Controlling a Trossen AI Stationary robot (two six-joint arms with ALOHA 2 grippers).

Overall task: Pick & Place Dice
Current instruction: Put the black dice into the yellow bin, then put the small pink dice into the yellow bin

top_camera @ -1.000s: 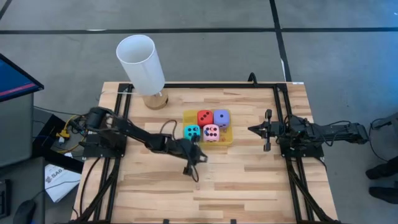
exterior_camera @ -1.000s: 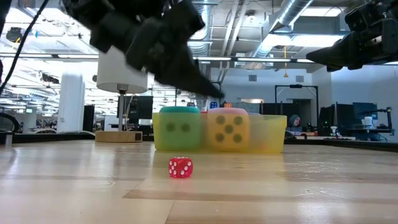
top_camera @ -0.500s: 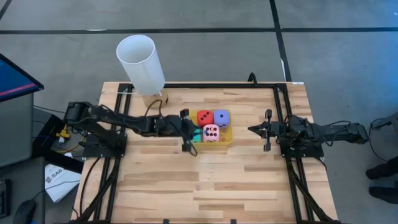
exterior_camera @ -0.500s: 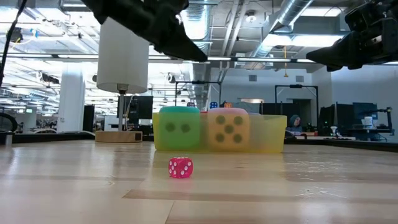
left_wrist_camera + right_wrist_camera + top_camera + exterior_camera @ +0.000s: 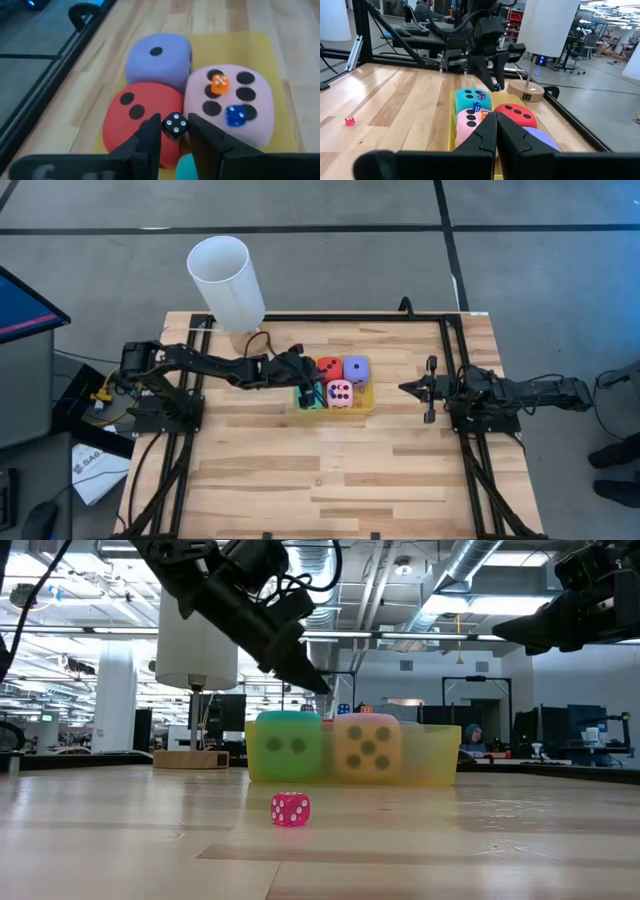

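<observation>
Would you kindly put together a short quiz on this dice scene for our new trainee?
1. True or false: the left gripper is shut on a tiny black die.
2. Multiple choice: which soft cube carries a tiny orange die and a tiny blue die on its top face? A the red one, B the pink one, C the purple one.
3. Fill in: the tiny red die lies on the ____, outside the yellow tray.

Key:
1. True.
2. B, the pink die.
3. Table.
</observation>
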